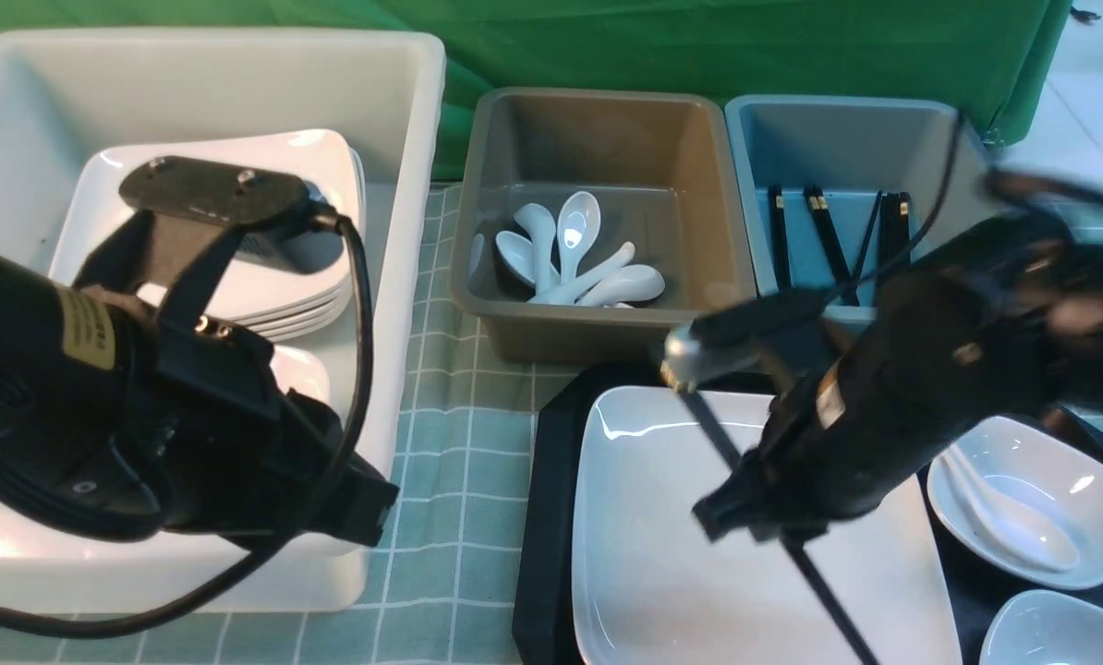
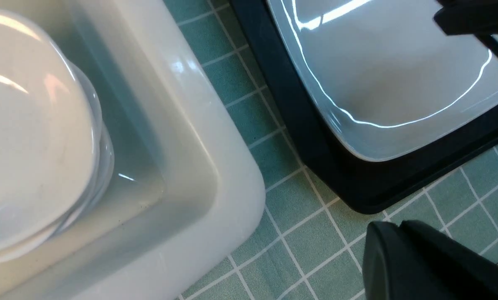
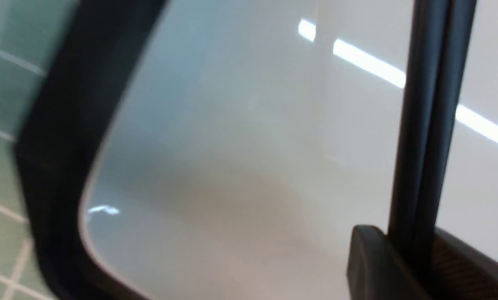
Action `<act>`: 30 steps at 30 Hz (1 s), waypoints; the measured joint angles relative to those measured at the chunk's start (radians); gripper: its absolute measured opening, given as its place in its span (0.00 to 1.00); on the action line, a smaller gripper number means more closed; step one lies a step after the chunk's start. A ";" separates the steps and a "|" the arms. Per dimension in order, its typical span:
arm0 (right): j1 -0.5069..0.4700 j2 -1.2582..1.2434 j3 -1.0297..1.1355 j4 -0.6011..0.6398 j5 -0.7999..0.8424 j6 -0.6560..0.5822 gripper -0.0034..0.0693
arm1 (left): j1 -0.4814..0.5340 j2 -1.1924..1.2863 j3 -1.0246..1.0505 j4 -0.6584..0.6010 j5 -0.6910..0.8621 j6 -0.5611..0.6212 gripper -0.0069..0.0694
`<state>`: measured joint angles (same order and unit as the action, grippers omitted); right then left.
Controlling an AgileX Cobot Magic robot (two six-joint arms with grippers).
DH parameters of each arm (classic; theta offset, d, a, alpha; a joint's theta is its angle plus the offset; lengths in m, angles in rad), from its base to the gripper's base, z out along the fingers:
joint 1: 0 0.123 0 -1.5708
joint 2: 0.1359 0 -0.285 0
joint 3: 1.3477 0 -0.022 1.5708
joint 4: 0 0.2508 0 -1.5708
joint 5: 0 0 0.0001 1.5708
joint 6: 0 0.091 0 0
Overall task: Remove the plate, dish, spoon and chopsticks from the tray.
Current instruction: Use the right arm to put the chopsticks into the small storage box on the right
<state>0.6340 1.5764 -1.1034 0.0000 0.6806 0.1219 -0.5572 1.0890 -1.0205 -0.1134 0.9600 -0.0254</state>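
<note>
The black tray (image 1: 551,480) holds the large white plate (image 1: 662,554), and to its right a small white dish (image 1: 1069,462) with the white spoon (image 1: 1004,517) lying in it. My right gripper (image 1: 764,522) hovers over the plate, shut on the pair of black chopsticks (image 1: 829,591), which slant across the plate. In the right wrist view the chopsticks (image 3: 432,125) stick out from between the fingers of the right gripper (image 3: 407,250), above the plate (image 3: 253,146) and the tray's rim (image 3: 74,125). My left gripper (image 2: 399,237) is shut and empty over the cloth, beside the tray's corner (image 2: 357,191).
A big white bin (image 1: 404,185) at the left holds stacked plates (image 1: 311,175). Behind the tray stand a grey bin (image 1: 607,120) with several spoons and a blue bin (image 1: 847,129) with chopsticks. A second small dish (image 1: 1060,633) sits at the tray's near right. Green checked cloth (image 1: 459,462) covers the table.
</note>
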 joint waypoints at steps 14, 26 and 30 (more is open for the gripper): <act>-0.437 0.270 -0.642 0.000 -0.014 -0.111 0.23 | 0.000 0.000 0.000 -0.069 -0.036 -0.026 0.10; -0.480 0.597 -0.900 0.000 0.020 -0.111 0.78 | 0.000 0.000 0.000 -0.076 -0.002 -0.029 0.10; -0.480 0.560 -0.907 -0.042 0.260 -0.129 0.92 | 0.000 0.000 0.000 -0.075 -0.024 -0.029 0.10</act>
<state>0.1536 2.1365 -2.0102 -0.0422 0.9406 -0.0071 -0.5572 1.0890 -1.0205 -0.1880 0.9363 -0.0544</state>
